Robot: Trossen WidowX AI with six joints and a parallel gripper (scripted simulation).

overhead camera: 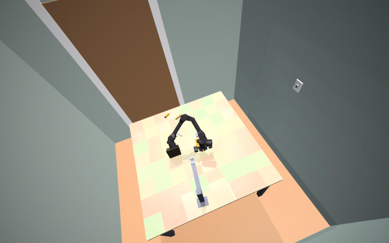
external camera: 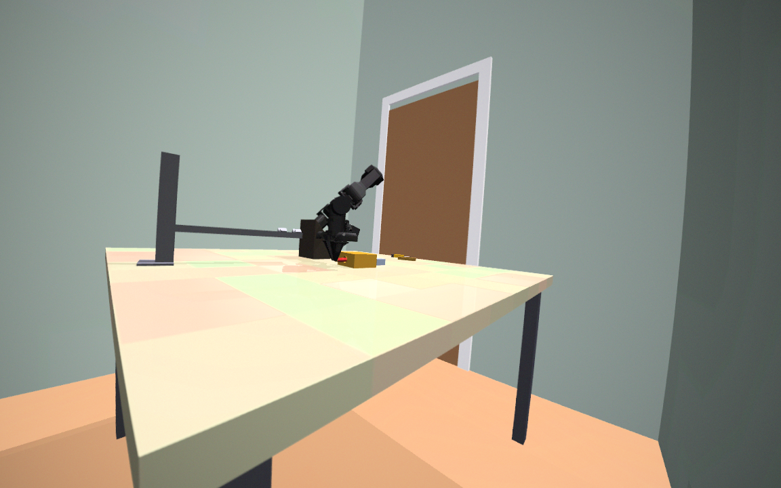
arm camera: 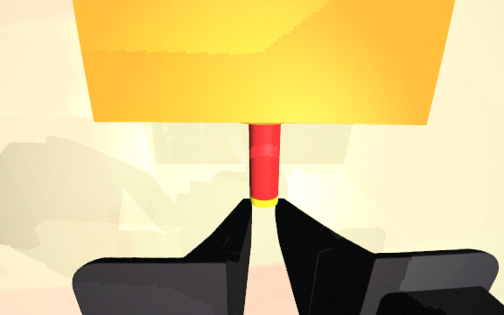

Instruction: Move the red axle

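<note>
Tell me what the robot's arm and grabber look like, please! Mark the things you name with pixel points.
The arm (overhead camera: 191,118) (external camera: 354,192) is black, with chunky joints and a boxy base. Its gripper (overhead camera: 203,149) (external camera: 337,259) (arm camera: 262,206) is black and dark grey, with two wedge-shaped fingers narrowing to slim tips.

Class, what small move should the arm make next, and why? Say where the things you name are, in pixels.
Probably draw the red axle (external camera: 342,259) (arm camera: 264,166) a little farther straight out: the pincer (overhead camera: 203,149) (external camera: 335,259) (arm camera: 262,206) is shut on its yellow-tipped end, while its other end appears to be inside the yellow beam (overhead camera: 196,143) (external camera: 358,260) (arm camera: 261,83).
</note>
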